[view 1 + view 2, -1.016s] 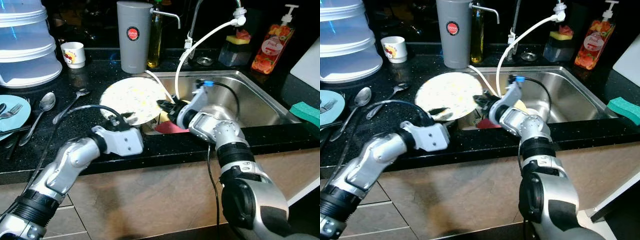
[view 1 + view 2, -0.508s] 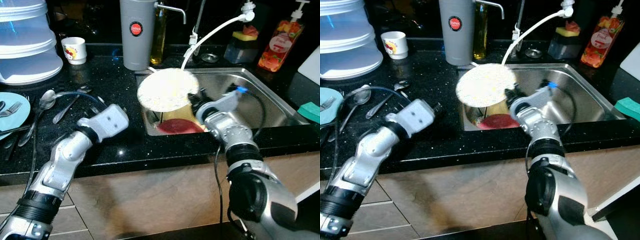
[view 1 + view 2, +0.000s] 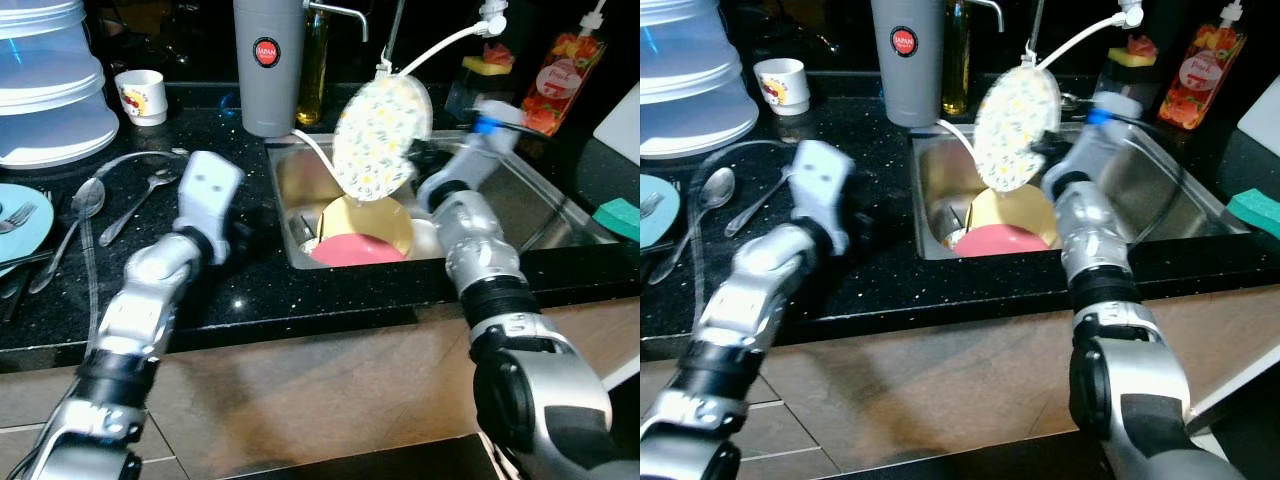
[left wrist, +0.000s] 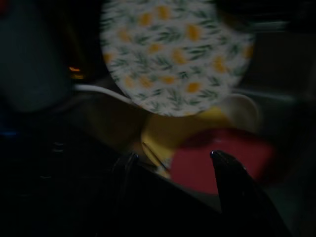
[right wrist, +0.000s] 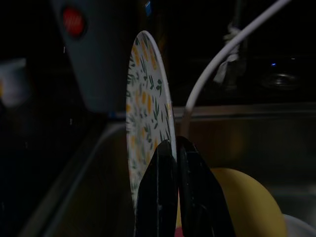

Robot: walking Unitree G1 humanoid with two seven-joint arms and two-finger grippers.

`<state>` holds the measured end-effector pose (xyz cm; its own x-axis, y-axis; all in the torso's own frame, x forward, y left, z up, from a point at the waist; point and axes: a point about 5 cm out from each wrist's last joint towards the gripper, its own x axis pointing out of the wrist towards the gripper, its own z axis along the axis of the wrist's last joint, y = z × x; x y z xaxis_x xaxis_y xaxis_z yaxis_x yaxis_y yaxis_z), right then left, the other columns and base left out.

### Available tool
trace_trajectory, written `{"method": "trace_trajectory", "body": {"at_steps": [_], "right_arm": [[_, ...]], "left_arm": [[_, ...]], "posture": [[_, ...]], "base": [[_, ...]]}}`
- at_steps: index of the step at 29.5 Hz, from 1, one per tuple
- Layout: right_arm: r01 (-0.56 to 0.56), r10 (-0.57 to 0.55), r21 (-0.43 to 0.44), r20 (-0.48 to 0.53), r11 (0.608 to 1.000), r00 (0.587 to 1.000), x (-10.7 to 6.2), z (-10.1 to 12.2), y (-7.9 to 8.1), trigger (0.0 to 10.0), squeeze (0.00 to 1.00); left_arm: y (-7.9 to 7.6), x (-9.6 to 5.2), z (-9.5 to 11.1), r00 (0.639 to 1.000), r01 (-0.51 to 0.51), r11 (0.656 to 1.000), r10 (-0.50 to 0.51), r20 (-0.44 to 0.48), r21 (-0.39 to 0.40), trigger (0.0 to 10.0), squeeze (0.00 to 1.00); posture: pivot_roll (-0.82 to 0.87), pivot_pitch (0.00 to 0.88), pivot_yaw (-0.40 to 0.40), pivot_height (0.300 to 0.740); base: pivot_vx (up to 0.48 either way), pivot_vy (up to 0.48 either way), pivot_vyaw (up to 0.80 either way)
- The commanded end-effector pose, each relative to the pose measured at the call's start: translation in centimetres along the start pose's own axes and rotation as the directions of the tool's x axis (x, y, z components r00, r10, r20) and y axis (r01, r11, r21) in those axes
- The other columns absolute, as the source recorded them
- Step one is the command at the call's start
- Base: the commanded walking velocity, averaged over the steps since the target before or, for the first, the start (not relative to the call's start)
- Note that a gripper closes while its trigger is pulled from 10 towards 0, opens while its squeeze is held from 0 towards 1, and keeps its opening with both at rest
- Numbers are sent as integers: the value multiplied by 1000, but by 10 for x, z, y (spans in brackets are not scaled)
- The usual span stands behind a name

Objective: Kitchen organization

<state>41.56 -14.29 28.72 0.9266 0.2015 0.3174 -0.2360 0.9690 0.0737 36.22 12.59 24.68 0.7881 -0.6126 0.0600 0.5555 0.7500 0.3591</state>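
Note:
A white plate with yellow flowers [image 3: 382, 137] hangs nearly upright over the steel sink [image 3: 545, 205]. My right gripper [image 5: 170, 160] is shut on the plate's right edge, with the right wrist [image 3: 470, 150] just right of it. Below it, a yellow plate [image 3: 375, 218] and a red plate [image 3: 357, 249] lie in the sink. My left gripper [image 4: 173, 160] is open with nothing between its fingers. It points toward the sink from over the black counter, where the left arm [image 3: 190, 230] is raised.
A grey jug [image 3: 265, 65] and an oil bottle stand behind the sink. A white hose [image 3: 440, 45] runs down from the tap. A cup [image 3: 141, 95], spoons [image 3: 85, 200], a teal plate [image 3: 15, 225] and stacked containers [image 3: 50, 90] are at the left. A green sponge [image 3: 617, 215] lies at the right.
The right gripper lifted the flowered plate from the counter's edge to over the sink and tipped it upright. The left gripper let go of the plate and drew back over the counter.

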Motion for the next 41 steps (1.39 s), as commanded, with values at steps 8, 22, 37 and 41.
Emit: {"method": "trace_trajectory", "body": {"at_steps": [8, 22, 37, 41], "right_arm": [[-17, -1, -250, -71, 968, 997, -7, -18, -6, 0, 0], [-50, -14, -352, -176, 935, 984, -11, -33, -12, 5490, 35], [139, -123, -188, 95, 972, 988, -4, 5, -14, 10000, 0], [201, -200, 14, 198, 979, 960, -10, 14, -18, 10000, 0]], "left_arm": [[5, 19, -4, 971, 154, 987, -143, -189, 43, 10000, 0], [6, 36, 6, 955, 205, 969, -229, -191, -138, 10000, 0], [43, 23, 11, 981, -138, 989, 129, -142, -50, 10000, 0], [76, -8, 8, 917, -387, 918, 374, -140, -88, 10000, 0]], "posture": [[124, 153, -37, 740], [127, 158, -29, 740], [75, 163, -42, 740], [79, 133, -21, 740]], "base": [[0, 0, 0], [0, 0, 0], [0, 0, 0], [0, 0, 0]]}}
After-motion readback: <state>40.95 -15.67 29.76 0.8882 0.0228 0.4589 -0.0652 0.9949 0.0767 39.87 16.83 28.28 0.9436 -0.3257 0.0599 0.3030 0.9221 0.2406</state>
